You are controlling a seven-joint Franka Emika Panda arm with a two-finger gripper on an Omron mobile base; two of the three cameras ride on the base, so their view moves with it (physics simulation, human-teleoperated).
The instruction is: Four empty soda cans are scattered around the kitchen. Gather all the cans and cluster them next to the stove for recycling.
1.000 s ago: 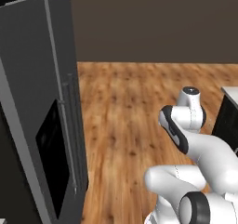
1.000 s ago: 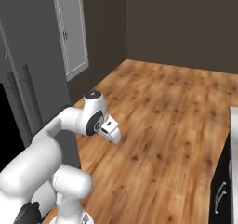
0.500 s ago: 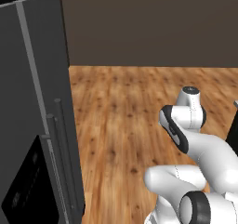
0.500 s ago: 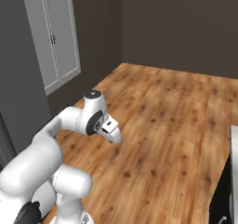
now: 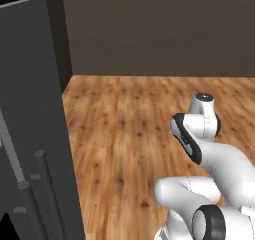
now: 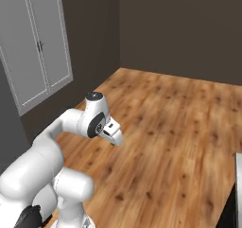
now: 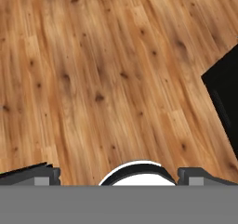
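I read the gripper (image 6: 115, 136) as fully spread: in the hand view its two dark finger tips (image 7: 42, 173) stand at the far corners with a round white-and-black part of my own body between them and wooden floor beyond. Nothing is held.

The arm (image 6: 56, 142) is folded close over the base, hand tucked low and pointing down at the floor. I judge this a travel posture: it keeps the reach short and the hand clear of furniture while the base drives.

No soda can and no stove appears in any current view, so I cannot state where they are. I judge the current step to be search or transit; no can is yet in sight to approach.

Surroundings:
- Left base view: a tall dark grey appliance (image 5: 30, 114) with vertical bar handles stands close at the left edge.
- Right base view: a pale double-door cabinet (image 6: 35, 47) sits on the left wall, well apart from the arm.
- Hand view: a black object's corner (image 7: 225, 97) enters from the right edge; I cannot identify it.

Risk: the appliance is near the base, so I leave margin when turning.
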